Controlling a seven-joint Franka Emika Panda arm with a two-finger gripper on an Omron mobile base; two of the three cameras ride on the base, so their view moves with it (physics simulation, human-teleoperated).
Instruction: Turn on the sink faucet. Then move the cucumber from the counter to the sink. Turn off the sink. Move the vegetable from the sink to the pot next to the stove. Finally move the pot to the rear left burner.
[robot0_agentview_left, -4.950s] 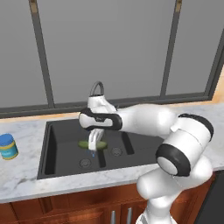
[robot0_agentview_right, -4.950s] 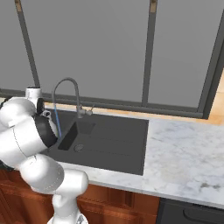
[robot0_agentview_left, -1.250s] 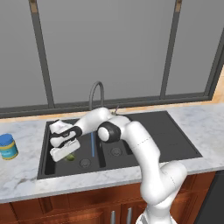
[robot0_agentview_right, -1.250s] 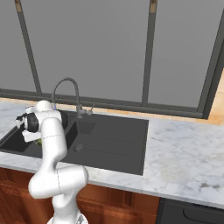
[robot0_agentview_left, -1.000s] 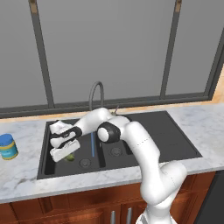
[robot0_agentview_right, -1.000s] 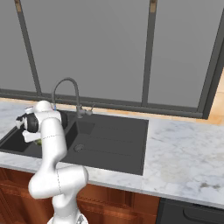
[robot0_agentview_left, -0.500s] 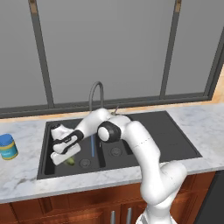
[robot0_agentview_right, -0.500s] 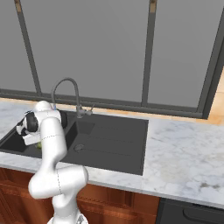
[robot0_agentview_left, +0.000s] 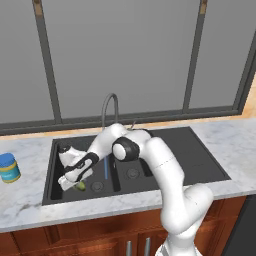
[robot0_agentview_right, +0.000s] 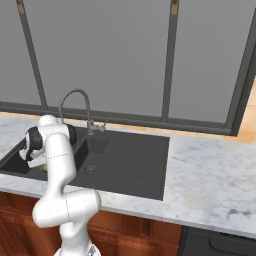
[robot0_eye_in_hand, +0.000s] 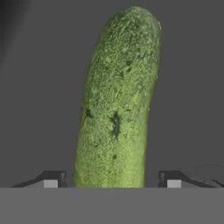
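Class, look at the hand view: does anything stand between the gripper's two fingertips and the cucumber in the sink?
Nothing visible does. The cucumber lies directly between the open gripper fingertips, on the dark sink floor.

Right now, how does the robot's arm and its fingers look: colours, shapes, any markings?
The arm is glossy white, made of rounded tube-like segments with dark charcoal rings at the joints. The white hand ends in the gripper. Its two fingers have small dark tips with light grey pads. Thin seam lines are visible on the arm.
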